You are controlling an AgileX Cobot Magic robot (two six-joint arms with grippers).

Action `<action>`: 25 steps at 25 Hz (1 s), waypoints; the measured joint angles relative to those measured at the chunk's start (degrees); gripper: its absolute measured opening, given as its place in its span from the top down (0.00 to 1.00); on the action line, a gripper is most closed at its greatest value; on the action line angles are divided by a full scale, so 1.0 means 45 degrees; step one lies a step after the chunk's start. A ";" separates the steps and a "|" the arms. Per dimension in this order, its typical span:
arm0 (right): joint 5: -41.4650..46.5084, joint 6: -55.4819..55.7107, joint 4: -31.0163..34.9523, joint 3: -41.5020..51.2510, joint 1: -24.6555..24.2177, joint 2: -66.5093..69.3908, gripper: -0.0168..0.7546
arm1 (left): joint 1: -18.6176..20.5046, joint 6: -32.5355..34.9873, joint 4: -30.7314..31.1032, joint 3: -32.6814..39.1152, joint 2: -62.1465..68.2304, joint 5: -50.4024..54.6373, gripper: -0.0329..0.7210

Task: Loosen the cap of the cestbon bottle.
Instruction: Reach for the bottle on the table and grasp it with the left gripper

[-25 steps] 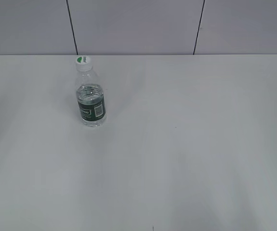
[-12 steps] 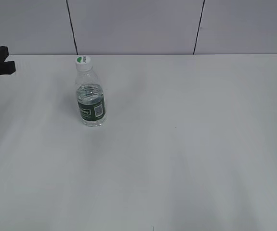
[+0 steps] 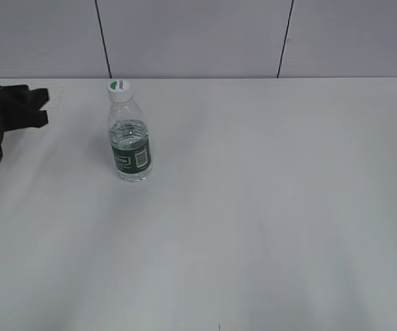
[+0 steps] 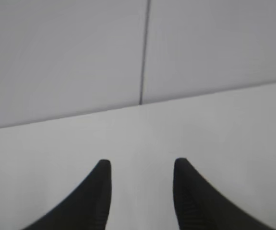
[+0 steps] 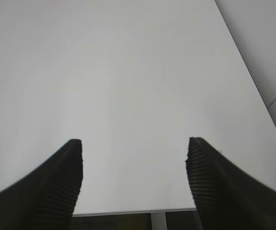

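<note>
The cestbon bottle [image 3: 130,148] stands upright on the white table at the left of the exterior view, clear with a dark green label. Its white cap [image 3: 119,89] with a green mark sits on top. My left gripper [image 3: 41,107] has come in at the left edge, level with the cap and well to its left; in the left wrist view it [image 4: 141,165] stands open with only table and wall between the black fingers. My right gripper [image 5: 134,143] is open over bare table near its right-hand edge; it does not show in the exterior view. Neither wrist view shows the bottle.
The white table [image 3: 267,207] spreads wide to the right of the bottle. A grey panelled wall [image 3: 198,34] with dark seams rises behind its far edge. The table's right-hand edge [image 5: 128,212] shows under the right gripper.
The left gripper has entered from the left edge and moved right toward the bottle. The bottle has stayed still.
</note>
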 joint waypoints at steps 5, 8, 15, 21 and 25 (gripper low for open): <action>0.0000 0.0000 -0.0004 0.0000 0.0000 0.0000 0.31 | 0.0000 -0.1789 0.3347 -0.0051 0.0842 -0.1590 0.59; 0.0000 0.0000 -0.0020 0.0000 0.0000 0.0000 0.31 | 0.0000 -0.2160 0.4085 -0.0083 0.1183 -0.1848 0.59; 0.0000 0.0000 -0.0034 0.0000 0.0000 0.0000 0.31 | 0.0000 -0.2242 0.4209 -0.0083 0.1206 -0.1982 0.59; 0.0000 0.0000 -0.0034 0.0000 0.0000 0.0000 0.31 | 0.0000 -0.2242 0.4153 0.0313 0.1206 -0.1957 0.54; 0.0000 0.0000 -0.0034 0.0000 0.0000 0.0000 0.31 | 0.0000 -0.2242 0.4488 0.0422 0.1206 -0.1955 0.31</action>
